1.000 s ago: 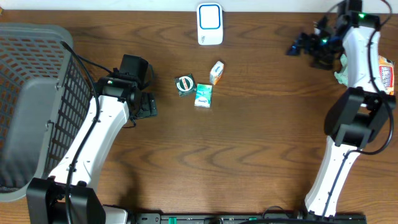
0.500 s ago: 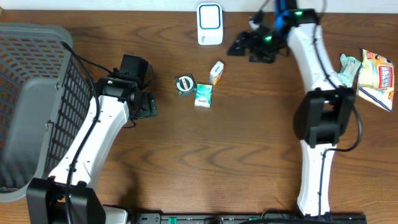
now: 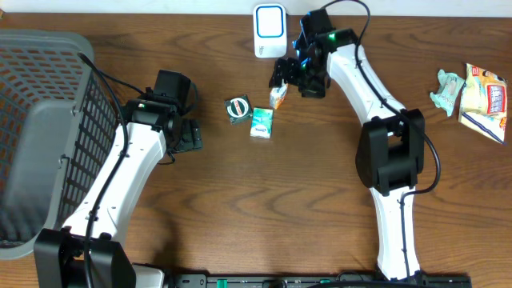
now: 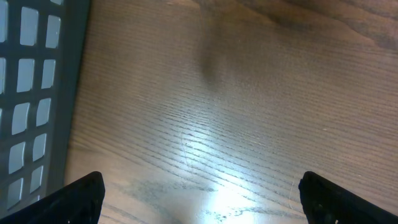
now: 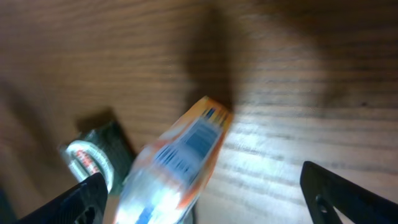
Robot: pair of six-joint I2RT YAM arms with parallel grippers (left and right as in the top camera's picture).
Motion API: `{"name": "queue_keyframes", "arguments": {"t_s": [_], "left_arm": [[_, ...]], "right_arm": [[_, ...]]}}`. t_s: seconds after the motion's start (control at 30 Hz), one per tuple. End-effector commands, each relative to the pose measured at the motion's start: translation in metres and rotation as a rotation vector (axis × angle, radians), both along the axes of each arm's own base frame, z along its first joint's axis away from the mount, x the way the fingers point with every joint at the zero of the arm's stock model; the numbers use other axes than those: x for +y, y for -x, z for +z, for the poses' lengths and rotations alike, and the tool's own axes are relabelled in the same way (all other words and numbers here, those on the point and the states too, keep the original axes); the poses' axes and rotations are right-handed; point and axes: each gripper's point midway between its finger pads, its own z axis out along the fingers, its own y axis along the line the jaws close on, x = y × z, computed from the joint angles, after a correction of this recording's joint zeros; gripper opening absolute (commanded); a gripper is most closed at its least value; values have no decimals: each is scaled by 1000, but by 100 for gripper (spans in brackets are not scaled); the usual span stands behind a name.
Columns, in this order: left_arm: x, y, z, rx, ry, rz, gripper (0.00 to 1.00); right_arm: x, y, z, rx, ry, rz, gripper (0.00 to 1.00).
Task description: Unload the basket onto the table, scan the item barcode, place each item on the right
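A small orange-and-white box (image 3: 278,94) lies on the wooden table, below the white scanner with a blue face (image 3: 270,30). My right gripper (image 3: 290,80) hangs right over this box, jaws wide apart. In the right wrist view the box (image 5: 180,162) shows a barcode on its top face. It sits blurred between the open fingers (image 5: 87,199), nearer the left one, and my right gripper (image 5: 205,208) holds nothing. My left gripper (image 3: 190,136) stands open over bare wood (image 4: 202,208), well left of the items.
A square dark-green pack (image 3: 238,108) (image 5: 93,155) and a teal-and-white packet (image 3: 262,122) lie just left of the box. A grey mesh basket (image 3: 40,120) (image 4: 31,93) fills the left side. A snack bag and a crumpled wrapper (image 3: 448,88) lie at the far right.
My right arm has swung from the far right of the table leftward to above the orange-and-white box. The left arm has not moved.
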Motion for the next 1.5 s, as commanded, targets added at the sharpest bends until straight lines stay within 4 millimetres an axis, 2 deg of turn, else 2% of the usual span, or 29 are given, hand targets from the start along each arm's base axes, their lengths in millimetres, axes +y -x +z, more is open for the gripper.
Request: {"name": "queue_keyframes", "arguments": {"t_s": [0.0,0.07,0.1,0.2,0.4,0.53,0.73,0.9,1.0,1.27,1.47], "left_arm": [[3,0,5,-14,-5,12,98],[3,0,5,-14,-5,12,98],[3,0,5,-14,-5,12,98],[3,0,5,-14,-5,12,98],[3,0,5,-14,-5,12,98],[3,0,5,-14,-5,12,98],[3,0,5,-14,-5,12,98],[3,0,5,-14,-5,12,98],[3,0,5,-14,-5,12,98],[3,0,5,-14,-5,12,98],[3,0,5,-14,-5,12,98]], "right_arm": [[2,-1,-5,-11,24,-48,92],[7,-4,-6,-32,17,-41,89],[8,-5,-6,-36,15,-40,82],[13,-5,-4,-38,-12,-32,47],[23,2,7,10,-139,-2,1],[29,6,34,13,-290,58,1],[24,8,92,-100,-527,228,1],[14,16,145,-269,-745,410,1],[12,23,164,-391,-834,530,1],[21,44,194,-619,-992,740,1],[29,48,193,-627,-990,765,1]]}}
